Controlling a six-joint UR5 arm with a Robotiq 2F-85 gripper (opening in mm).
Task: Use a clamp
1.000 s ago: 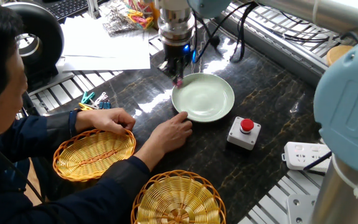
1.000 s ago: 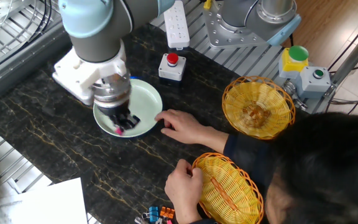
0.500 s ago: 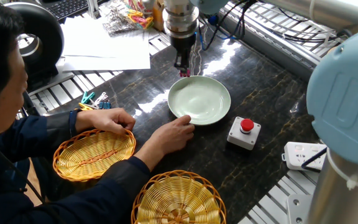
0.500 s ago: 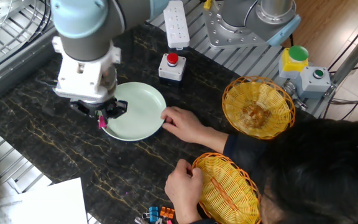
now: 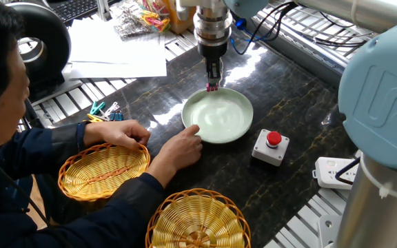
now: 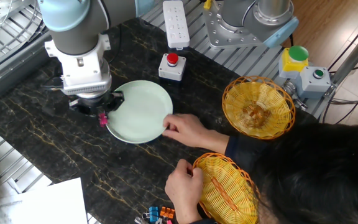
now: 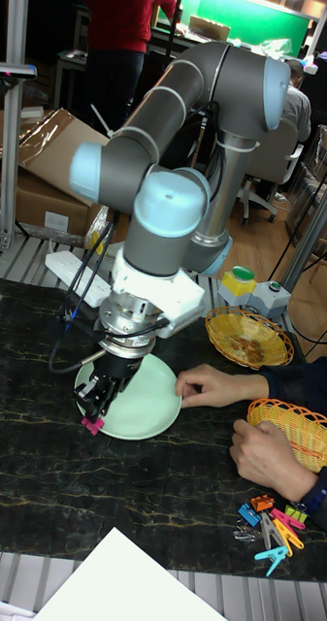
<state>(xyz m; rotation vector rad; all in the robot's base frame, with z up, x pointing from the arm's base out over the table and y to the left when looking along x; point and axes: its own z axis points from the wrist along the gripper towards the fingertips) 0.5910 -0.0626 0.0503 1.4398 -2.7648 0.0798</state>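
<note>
Nearest you in one fixed view, two yellow wicker baskets sit on the dark marble table [image 5: 295, 131]: the round basket [image 5: 198, 219] at the front edge and the oval basket [image 5: 104, 171] to its left, under your forearm. One of your hands [image 5: 119, 131] rests at the oval basket's rim. Your other hand [image 5: 182, 146] reaches forward, its fingertips touching the near edge of the pale green plate [image 5: 217, 116]. Half a second ago that plate lay a little further right; it has slid left, and your hand has followed it.

Beside the plate stands a grey box with a red button [image 5: 271, 146]. A heap of coloured clips [image 5: 104, 110] lies at the table's left edge.

At the plate's far rim the gripper [image 5: 213, 83] points straight down, its fingers pinched closed on the clamp [image 5: 212, 87], a tiny pink clip. The clamp sits right at the rim, at the plate's edge; whether it bites the rim or only touches it cannot be told. The arm has shifted slightly right since the earlier frame, and a second ago the clamp was over the plate's left side.

Furthest back lie white papers [image 5: 116, 43]
</note>
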